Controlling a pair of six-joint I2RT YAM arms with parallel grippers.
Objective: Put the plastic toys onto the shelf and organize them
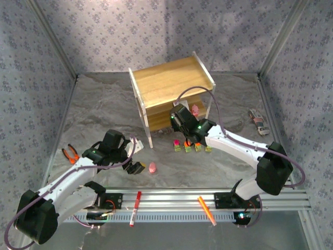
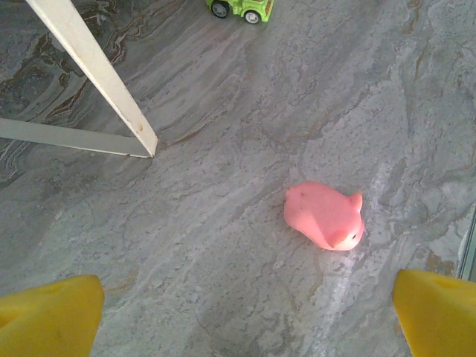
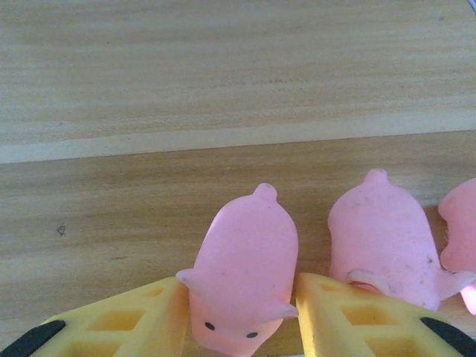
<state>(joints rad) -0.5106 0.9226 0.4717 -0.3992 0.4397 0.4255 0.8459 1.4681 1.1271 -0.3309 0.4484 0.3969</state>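
The shelf (image 1: 171,83) stands at the back of the table. My right gripper (image 1: 179,117) reaches into its lower tier. In the right wrist view a pink toy (image 3: 245,275) lies on the wooden board (image 3: 223,74) between my right gripper's (image 3: 242,320) yellow fingers, which sit close on both sides, slightly apart. Two more pink toys (image 3: 383,238) (image 3: 461,230) lie beside it to the right. Another pink toy (image 2: 325,216) (image 1: 152,167) lies on its side on the table, just ahead of my open left gripper (image 2: 249,312) (image 1: 139,167). Several small trucks (image 1: 192,147) stand in a row in front of the shelf.
A green truck (image 2: 241,7) and the shelf's white frame leg (image 2: 97,71) lie beyond the left gripper. Orange-handled pliers (image 1: 70,153) rest at the left. A red marker (image 1: 135,208) and an orange marker (image 1: 206,210) lie on the near rail. A striped object (image 1: 258,122) sits far right.
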